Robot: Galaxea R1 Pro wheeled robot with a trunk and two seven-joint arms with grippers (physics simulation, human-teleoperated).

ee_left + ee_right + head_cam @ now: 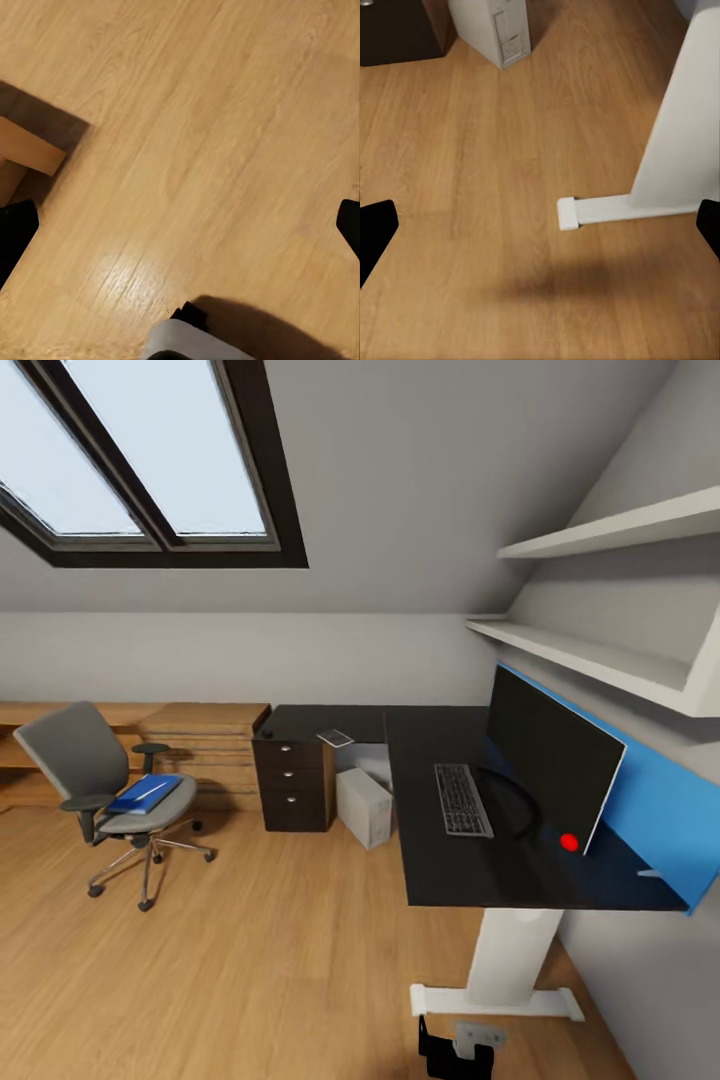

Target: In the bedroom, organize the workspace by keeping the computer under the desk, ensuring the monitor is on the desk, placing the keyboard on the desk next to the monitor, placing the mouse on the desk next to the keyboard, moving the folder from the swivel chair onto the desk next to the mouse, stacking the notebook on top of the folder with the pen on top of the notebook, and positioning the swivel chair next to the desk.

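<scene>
where wood floor spreads, glossy black desk [440,860], grey upholstered swivel chair [85,760]

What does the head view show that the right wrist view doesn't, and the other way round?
Head view alone: the swivel chair with the blue folder on its seat, and the keyboard and monitor on the desk. Right wrist view alone: a close view of the right gripper's fingers, spread wide over bare floor. Both: the computer, the desk's white foot and the wood floor.

Attic home office: skylight [150,450], desk [470,860], monitor [550,760], swivel chair [100,780].
</scene>
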